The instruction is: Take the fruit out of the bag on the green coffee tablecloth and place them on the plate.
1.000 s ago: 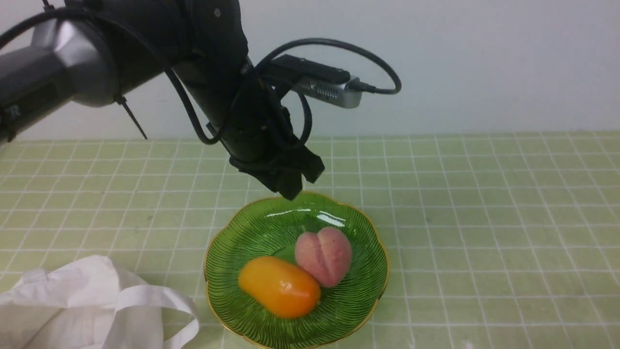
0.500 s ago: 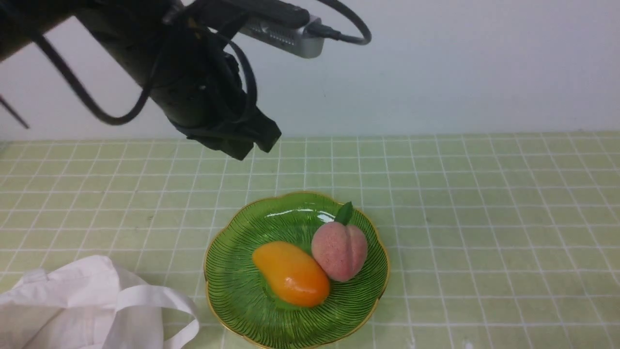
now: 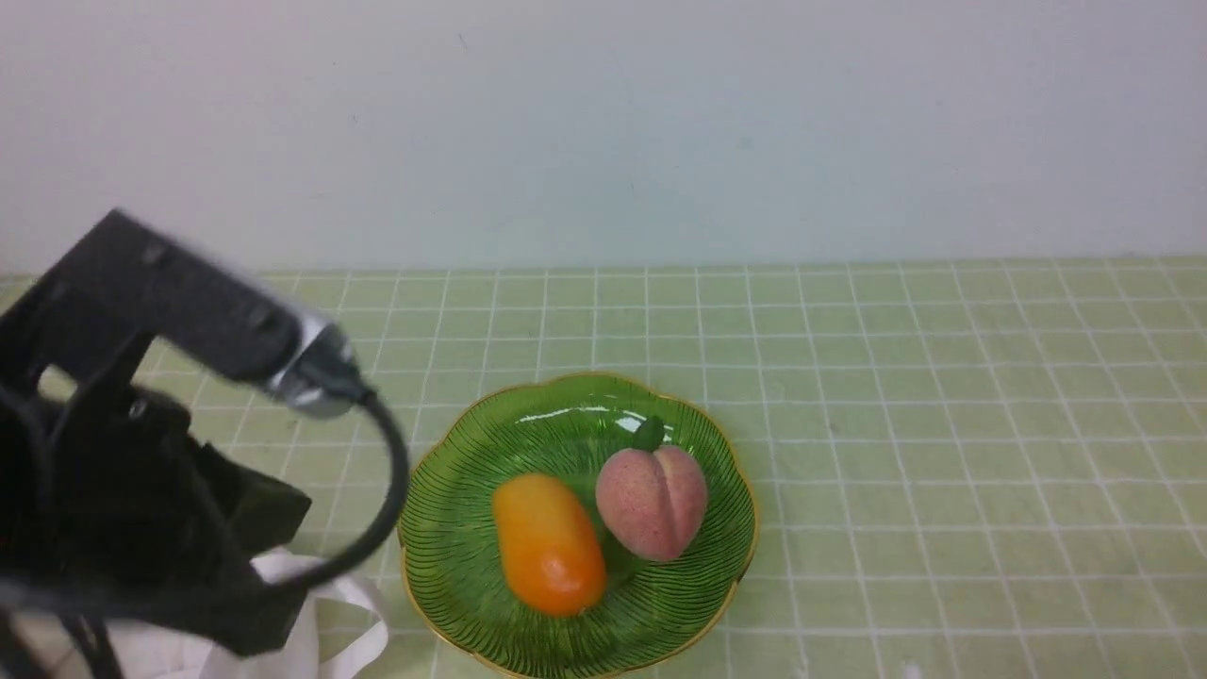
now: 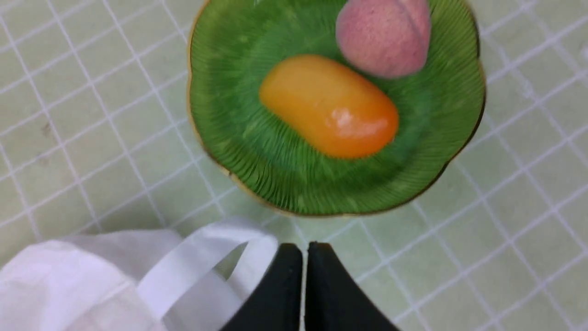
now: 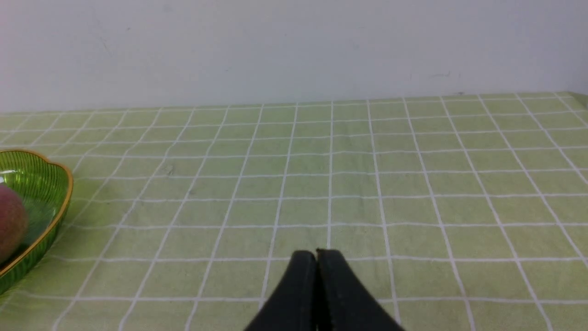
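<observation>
The pink speckled peach lies in the green glass plate beside an orange-yellow mango. Both also show in the left wrist view: peach, mango, plate. The white bag lies left of the plate on the green grid tablecloth. My left arm hangs low over the bag, blurred. My left gripper is shut and empty, above the bag's strap near the plate's rim. My right gripper is shut and empty over bare cloth, right of the plate.
A pale wall runs along the far edge of the table. The left arm's wrist camera and its cable reach close to the plate's left rim.
My left arm has swung from above the plate's far side down and to the left, over the bag. The peach and mango have shifted and settled in the plate.
</observation>
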Motion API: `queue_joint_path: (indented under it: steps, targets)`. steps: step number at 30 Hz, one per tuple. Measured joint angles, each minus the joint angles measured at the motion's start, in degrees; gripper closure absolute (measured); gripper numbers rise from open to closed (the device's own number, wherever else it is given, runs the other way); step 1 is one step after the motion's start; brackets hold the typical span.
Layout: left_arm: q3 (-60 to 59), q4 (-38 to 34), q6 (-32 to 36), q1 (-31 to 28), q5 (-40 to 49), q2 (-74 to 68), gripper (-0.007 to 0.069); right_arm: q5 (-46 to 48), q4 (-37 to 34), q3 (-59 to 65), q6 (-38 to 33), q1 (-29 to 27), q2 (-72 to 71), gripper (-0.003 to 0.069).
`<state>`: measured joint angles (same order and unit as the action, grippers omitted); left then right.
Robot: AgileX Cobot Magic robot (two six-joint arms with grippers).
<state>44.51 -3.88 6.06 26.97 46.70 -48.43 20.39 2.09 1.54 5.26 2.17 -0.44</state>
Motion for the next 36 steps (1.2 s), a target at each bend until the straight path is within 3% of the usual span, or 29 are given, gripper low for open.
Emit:
queue_joint_path:
  steps: [7,11,31,36]
  targets:
    - [-20.6,-2.6,-1.9,0.0,-25.0,16.1,0.0632,0.0,0.1,0.0,0.0,0.0,0.0,0.0673]
    - [-25.0,-2.7,-2.0,0.0,-31.4,19.8,0.0632,0.0,0.1,0.0,0.0,0.0,0.0,0.0673]
    - [-27.6,-2.6,-1.9,-0.4,-30.7,22.8,0.0632,0.0,0.0,0.0,0.0,0.0,0.0,0.0673]
    - [-32.7,-2.2,-2.5,-7.3,-30.5,33.1,0.0632,0.0,0.0,0.0,0.0,0.0,0.0,0.0673]
